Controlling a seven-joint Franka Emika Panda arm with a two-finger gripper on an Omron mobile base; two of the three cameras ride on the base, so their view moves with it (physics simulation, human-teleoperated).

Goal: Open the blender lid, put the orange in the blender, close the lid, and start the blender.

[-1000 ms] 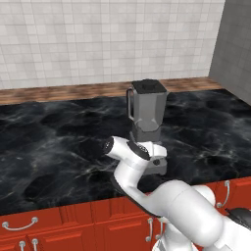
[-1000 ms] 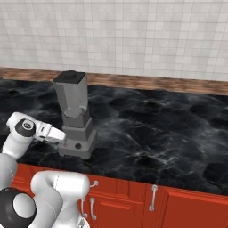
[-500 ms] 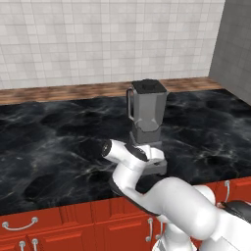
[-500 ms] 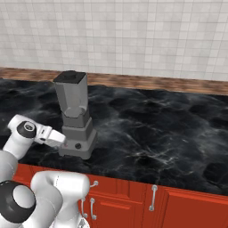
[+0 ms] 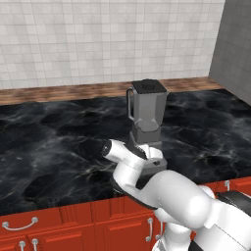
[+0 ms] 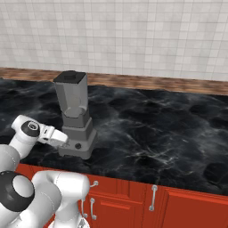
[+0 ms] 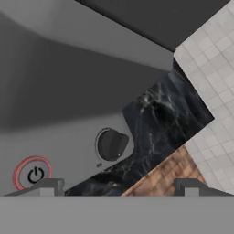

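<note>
One step left by look of it: starting blender (image 5: 147, 122), which stands mid-counter (image 5: 49, 142), lid (image 6: 70, 76) on jar. Gripper (image 7: 119, 186) hovers close at base, fingers spread wide, nothing held. Next: bring fingertip onto red-ringed power button (image 7: 33, 174), beside black knob (image 7: 112, 145).

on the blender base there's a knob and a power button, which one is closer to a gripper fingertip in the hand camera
The red-ringed round power button on the grey square blender base: it sits just above one dark fingertip. The black round knob lies further off, between both fingertips.
</note>
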